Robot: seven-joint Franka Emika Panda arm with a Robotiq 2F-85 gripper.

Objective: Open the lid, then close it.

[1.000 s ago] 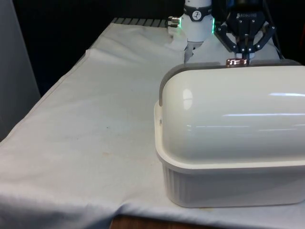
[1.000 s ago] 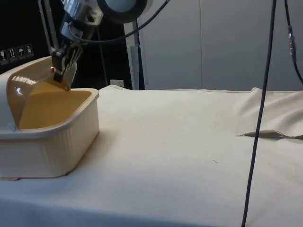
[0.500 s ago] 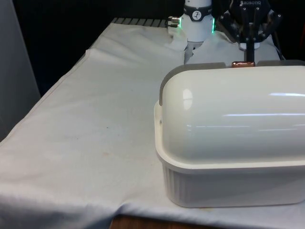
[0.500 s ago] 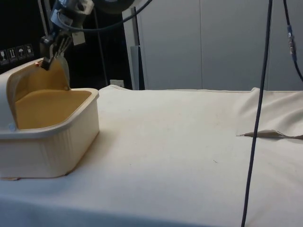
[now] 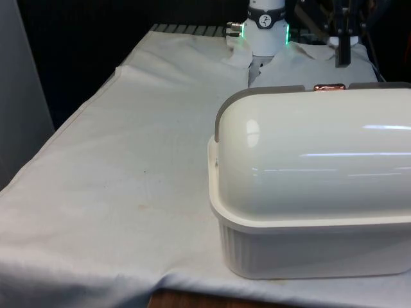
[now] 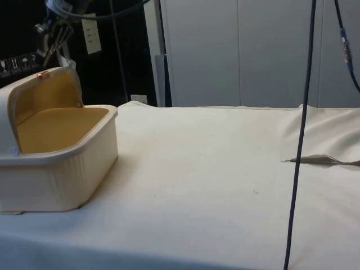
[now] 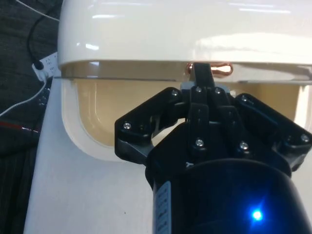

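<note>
**Gripper above raised bread box lid, clear of handle**

Gripper hangs in the air over the rear top of the bread box, just above the copper handle and not touching it. Fingers pressed together, nothing between them; in the wrist view the 2 fingers meet as 1 narrow black tip in front of the handle. Front view: gripper sits above and slightly to the front view's right of the handle, with a gap of white cloth between them.

Lid: rolled up and back, open. Side view shows the curved shell standing at the rear of the box, its tan inner face and the tan floor of the box exposed. Handle rides at the lid's top edge. Wrist view: glossy white lid arches over the opening, cream interior below it.

Bread box in the front view: turned with its rounded white back to the camera, ribbed base, grey band along the lid's upper edge. It stands at the front view's right near the table's near edge.

Table cloth: white, with a raised fold well apart from the box. 1 dark cable hangs down in the side view's foreground.
</note>
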